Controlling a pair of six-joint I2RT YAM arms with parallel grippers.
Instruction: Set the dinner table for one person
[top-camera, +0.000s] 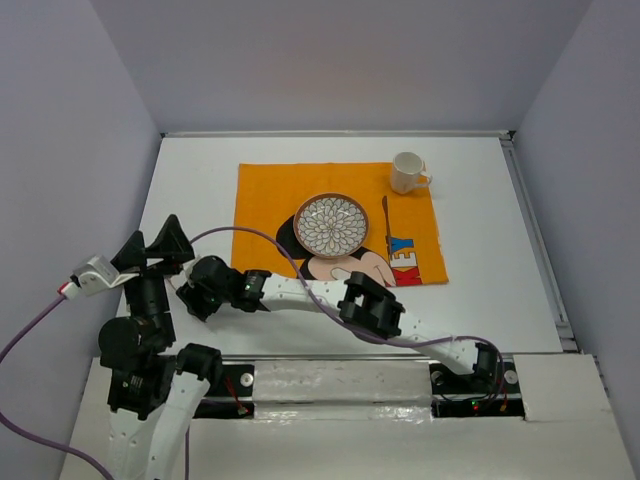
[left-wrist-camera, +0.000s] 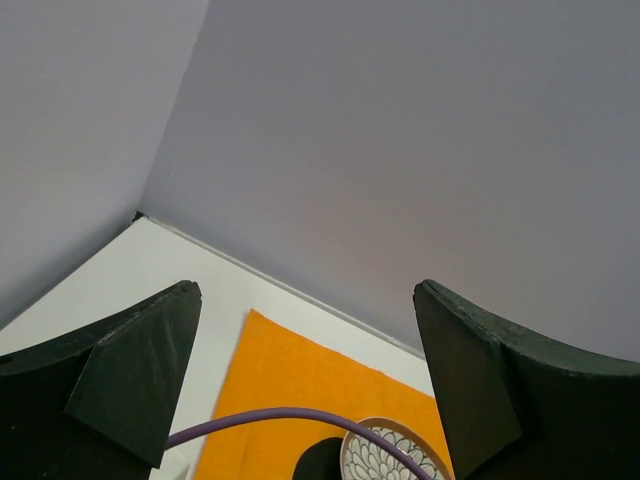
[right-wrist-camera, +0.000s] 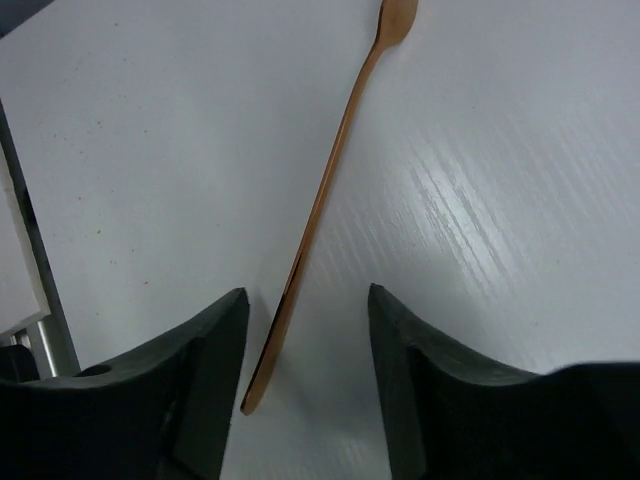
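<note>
Dinner table (top-camera: 490, 230) — the white top filling the overhead view — has the right gripper (right-wrist-camera: 305, 300) low over its lower-left part, jaws partly apart and holding nothing. One finger sits each side of the handle end of a slim copper utensil (right-wrist-camera: 330, 190) lying flat, probably lined up to pinch it. Up and right, the orange mat (top-camera: 265, 200) carries a patterned plate (top-camera: 331, 224), a second utensil (top-camera: 386, 222) and a white cup (top-camera: 408, 172), while at far left the left gripper (top-camera: 152, 245) hangs raised, spread wide and empty — likely parked out of the way.
</note>
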